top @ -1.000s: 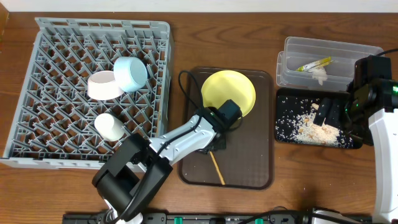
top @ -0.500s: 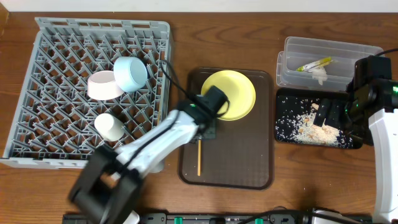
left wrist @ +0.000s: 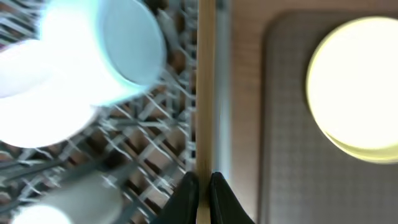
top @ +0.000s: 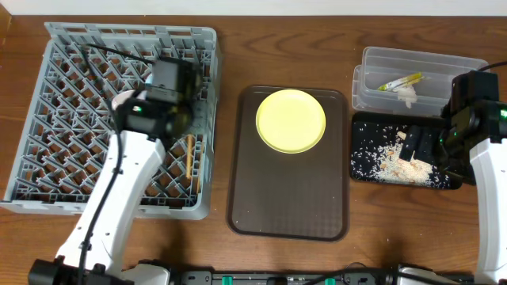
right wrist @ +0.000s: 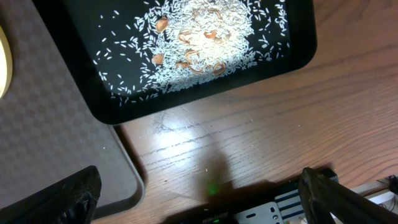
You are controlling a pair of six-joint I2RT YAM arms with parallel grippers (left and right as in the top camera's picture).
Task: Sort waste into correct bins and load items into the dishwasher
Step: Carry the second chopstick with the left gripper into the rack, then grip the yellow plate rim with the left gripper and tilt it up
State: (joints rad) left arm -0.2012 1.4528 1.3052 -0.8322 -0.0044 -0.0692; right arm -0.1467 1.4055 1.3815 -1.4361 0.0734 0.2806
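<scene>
My left gripper (top: 181,119) (left wrist: 202,186) is shut on the wooden chopsticks (top: 188,154) (left wrist: 205,93) over the right side of the grey dish rack (top: 63,119). In the left wrist view, the light-blue bowl (left wrist: 124,43), white bowl (left wrist: 37,106) and white cup (left wrist: 68,199) lie in the rack; my arm hides them overhead. The pale-yellow plate (top: 291,120) (left wrist: 354,87) lies on the brown tray (top: 289,198). My right gripper (top: 417,142) (right wrist: 202,199) is open and empty over the black tray (top: 360,170) holding rice crumbs (top: 396,162) (right wrist: 199,37).
The clear tub (top: 372,87) at the back right holds the yellow-green wrapper (top: 400,81) and the white tissue (top: 407,95). The brown tray sits between the rack and the black tray. The left wrist view is blurred.
My left arm has lifted the chopsticks off the brown tray and swung left over the rack's right side. The plate and my right arm have not moved.
</scene>
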